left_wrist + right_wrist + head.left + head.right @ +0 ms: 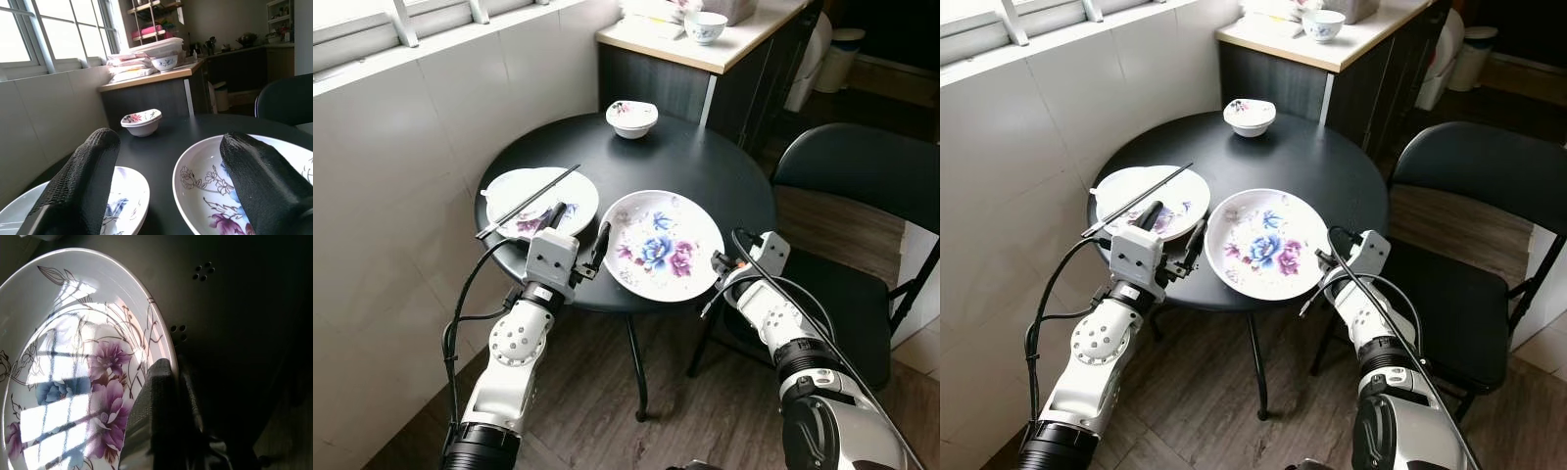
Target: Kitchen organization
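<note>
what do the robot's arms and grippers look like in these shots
Both arms are silver metal with rounded joint housings; the left arm has a perforated round joint cover, and black cables loop along each arm. Each wrist ends in a pale grey boxy block. The left gripper and right gripper each carry two long black fingers with a fine woven, mesh-like texture, rounded at the tips.
</note>
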